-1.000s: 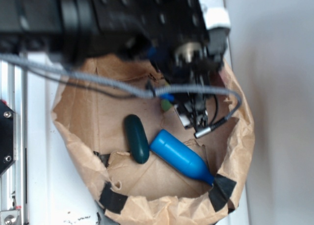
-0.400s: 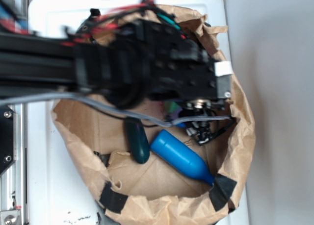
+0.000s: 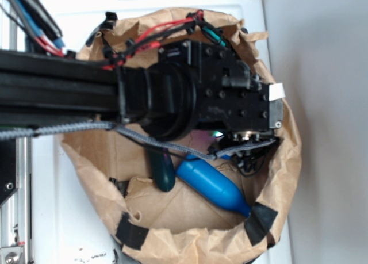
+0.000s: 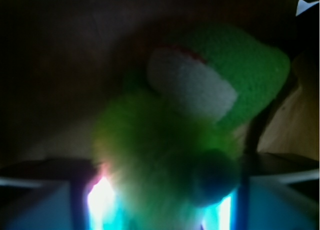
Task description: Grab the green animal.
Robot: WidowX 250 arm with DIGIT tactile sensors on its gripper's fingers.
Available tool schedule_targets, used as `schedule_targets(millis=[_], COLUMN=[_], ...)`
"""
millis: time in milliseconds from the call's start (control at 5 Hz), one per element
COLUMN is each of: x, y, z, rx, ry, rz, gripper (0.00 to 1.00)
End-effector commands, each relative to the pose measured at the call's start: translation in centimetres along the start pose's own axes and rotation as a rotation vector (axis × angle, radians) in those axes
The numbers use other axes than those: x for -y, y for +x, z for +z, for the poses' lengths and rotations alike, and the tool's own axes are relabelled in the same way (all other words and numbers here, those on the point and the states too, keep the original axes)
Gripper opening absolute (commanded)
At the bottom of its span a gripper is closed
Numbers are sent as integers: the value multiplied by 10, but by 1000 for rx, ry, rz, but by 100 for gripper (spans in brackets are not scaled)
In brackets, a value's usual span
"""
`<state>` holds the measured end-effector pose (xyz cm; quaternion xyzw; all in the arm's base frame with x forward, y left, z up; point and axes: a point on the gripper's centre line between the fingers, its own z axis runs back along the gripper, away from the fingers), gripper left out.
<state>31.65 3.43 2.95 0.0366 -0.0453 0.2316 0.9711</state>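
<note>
- The green animal [image 4: 200, 120] fills the wrist view, very close to the camera: fuzzy lime body, white patch, one green limb. In the exterior view we see only a small green glow under the arm [image 3: 214, 135], inside the paper bag [image 3: 172, 241].
- One second ago the arm was higher and a little of the toy showed beside the pincer [image 3: 244, 149]. Now the arm has come down into the bag and covers the toy almost fully.
- We cannot tell whether the pincer is open or closed; the fingers are hidden or blurred in both views.
- We judge that the approach is finished and closing on the toy is the next step.
- The dark green oblong thing [image 3: 164, 175] and the blue bottle [image 3: 210, 186] lie just beside, touching each other, and have not moved.
</note>
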Motion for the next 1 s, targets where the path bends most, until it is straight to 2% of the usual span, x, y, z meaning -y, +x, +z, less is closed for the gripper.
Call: schedule_targets(millis=[0, 200, 600, 800], x=[-3, -9, -22, -22], y=[-9, -15, -27, -27], z=[87, 114, 131, 131], rx=[58, 44, 55, 55], ry=[-140, -194, -199, -199], rz=[-62, -85, -163, -163], gripper=[0, 0, 0, 100])
